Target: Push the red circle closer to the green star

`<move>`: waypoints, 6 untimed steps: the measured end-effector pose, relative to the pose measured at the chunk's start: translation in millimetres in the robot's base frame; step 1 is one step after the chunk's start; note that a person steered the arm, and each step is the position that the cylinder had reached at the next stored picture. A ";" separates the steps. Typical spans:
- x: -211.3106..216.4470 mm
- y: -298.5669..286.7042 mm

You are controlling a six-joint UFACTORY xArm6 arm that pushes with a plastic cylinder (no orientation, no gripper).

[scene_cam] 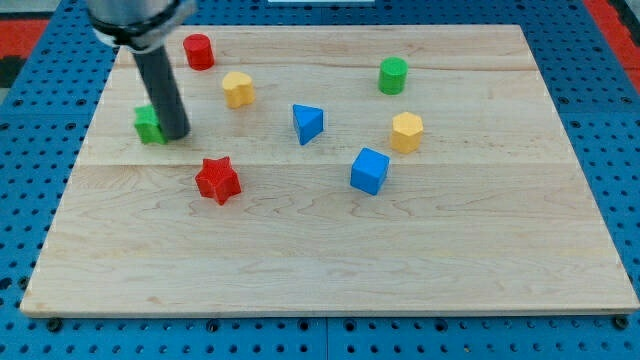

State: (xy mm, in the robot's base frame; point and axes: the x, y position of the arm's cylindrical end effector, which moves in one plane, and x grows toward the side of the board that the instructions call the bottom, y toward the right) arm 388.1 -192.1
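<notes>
The red circle point(198, 50) stands near the board's top left. The green star point(148, 124) lies at the left edge of the board, partly hidden behind my rod. My tip point(176, 134) rests on the board right beside the green star, on its right side, and well below the red circle.
A yellow heart-like block point(238, 89) lies right of the red circle. A red star point(217, 180), a blue triangle point(307, 123), a blue cube point(369, 170), a yellow hexagon point(406, 131) and a green cylinder point(392, 75) lie across the wooden board point(330, 270).
</notes>
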 end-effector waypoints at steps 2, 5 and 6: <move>-32.4 12.4; -125.0 72.1; -151.4 37.7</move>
State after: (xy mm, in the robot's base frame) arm 236.7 -154.4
